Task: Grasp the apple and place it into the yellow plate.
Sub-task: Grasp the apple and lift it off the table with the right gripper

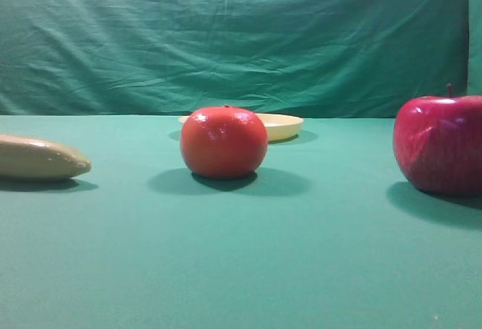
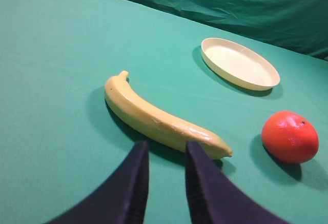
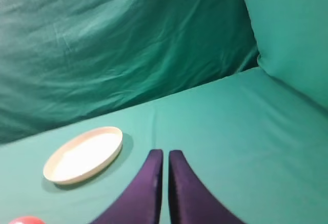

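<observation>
- Apple (image 1: 440, 144): deep red, short dark stem, resting on the green table cloth (image 1: 241, 269) at the far right of the high view, partly cut by the frame edge. Free-standing, nothing touching it, so apparently not yet grasped. Absent from both wrist views.
- Yellow plate (image 1: 285, 126): shallow, pale, empty, set toward the back of the table. It sits well apart from the apple, so the carry will probably run leftward and back.
- Orange-red round fruit (image 1: 224, 141): stemless, just in front of the plate in the high view. Probably a distractor, and possibly an obstacle on a low carry path.
- Banana (image 2: 161, 119): lies flat at the left, well clear of the plate. Not part of the task.
- Left gripper (image 2: 166, 170): fingers slightly parted, a narrow gap between them, holding nothing. It hangs just short of the banana, seemingly idle.
- Right gripper (image 3: 165, 175): fingers pressed nearly together, empty, pointing toward the plate and backdrop (image 3: 123, 44). The apple is out of its camera's sight, so it likely needs to re-aim and open before any grasp.
</observation>
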